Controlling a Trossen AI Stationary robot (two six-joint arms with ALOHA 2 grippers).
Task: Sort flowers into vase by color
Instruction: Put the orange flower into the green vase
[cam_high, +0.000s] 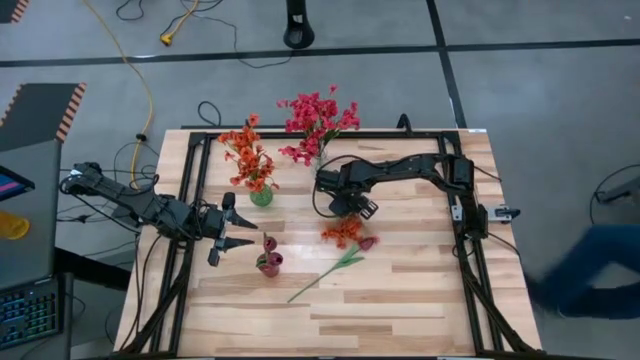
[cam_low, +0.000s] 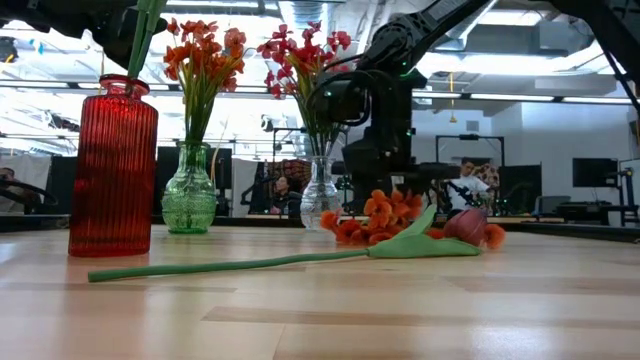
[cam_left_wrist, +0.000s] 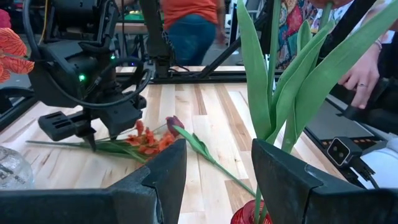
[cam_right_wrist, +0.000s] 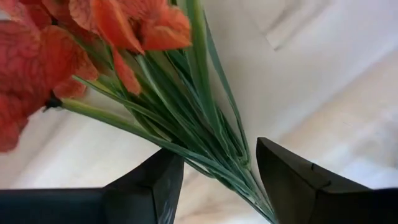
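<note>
Wooden counter (cam_high: 400, 300) carries three vases: a red ribbed vase (cam_low: 112, 170) near the left arm holding dark red tulip buds (cam_high: 268, 245) on green stems, a green glass vase (cam_low: 189, 200) holding an orange spray (cam_high: 246, 152), and a clear glass vase (cam_low: 320, 193) holding a pink-red spray (cam_high: 318, 118). Two flowers lie loose on the counter, near the middle: an orange blossom spray (cam_high: 342, 231) and, touching it, a single tulip (cam_high: 367, 243) with its long green stem (cam_high: 318, 279) running toward the front edge. Right end effector (cam_high: 352, 207) hangs directly over the stem end of the loose orange spray, just beside the clear vase; fingers spread wide, with the spray's bundle of thin green stems (cam_right_wrist: 205, 152) passing between them in the right wrist view. Contact between fingers and stems cannot be determined; nothing visibly pinched. Left end effector (cam_high: 236, 230) is raised well above the left of the counter, just beside the red vase, fingers spread with the tulip leaves (cam_left_wrist: 280, 81) standing in the gap ahead of them; not gripping anything. From the left wrist view the right arm's end effector (cam_left_wrist: 81, 124) is seen hovering close above the loose orange spray (cam_left_wrist: 148, 142) and the tulip bud (cam_left_wrist: 175, 124). People are visible in the room beyond the counter.
</note>
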